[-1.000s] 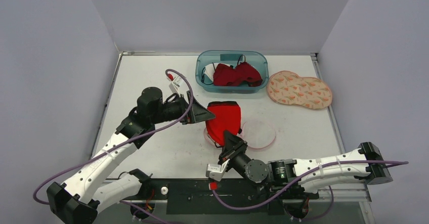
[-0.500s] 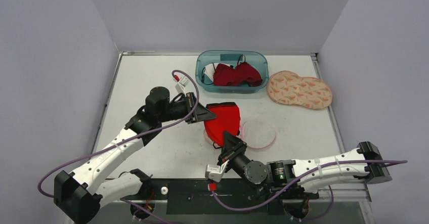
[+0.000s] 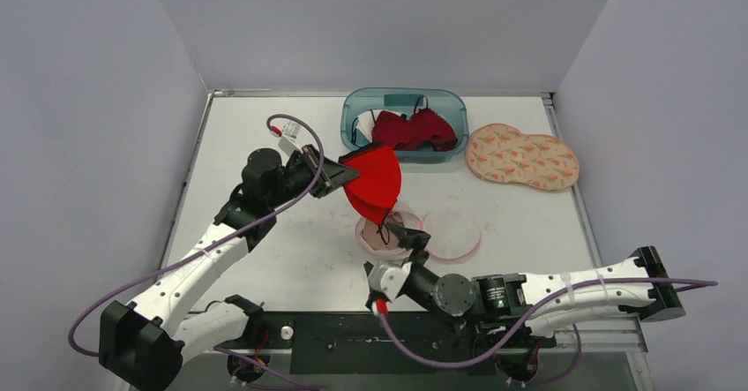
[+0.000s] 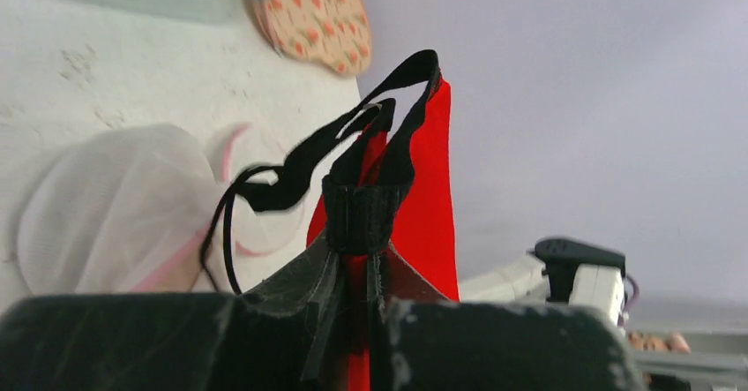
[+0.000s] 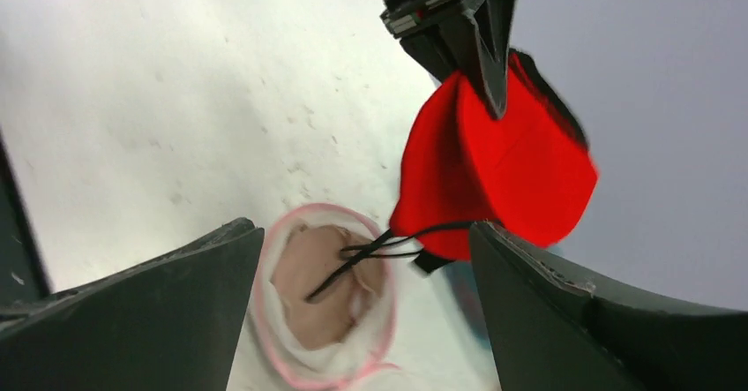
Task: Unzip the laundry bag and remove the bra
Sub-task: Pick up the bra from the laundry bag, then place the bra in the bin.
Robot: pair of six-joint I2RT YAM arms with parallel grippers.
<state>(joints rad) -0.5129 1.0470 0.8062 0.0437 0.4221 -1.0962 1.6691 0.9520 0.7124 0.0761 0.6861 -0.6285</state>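
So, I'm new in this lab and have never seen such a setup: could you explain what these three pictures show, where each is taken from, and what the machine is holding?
These are two robot arms bolted to a white table. The wide picture looks down from above and behind them; the other two come from cameras on each wrist. The left end effector is shut on a red bra, lifted above a white mesh laundry bag with pink trim; black straps trail down toward it. The right end effector is open near the bag, holding nothing. Farther back stand a teal bin with another red garment in it and, beside it, a peach patterned fabric piece.
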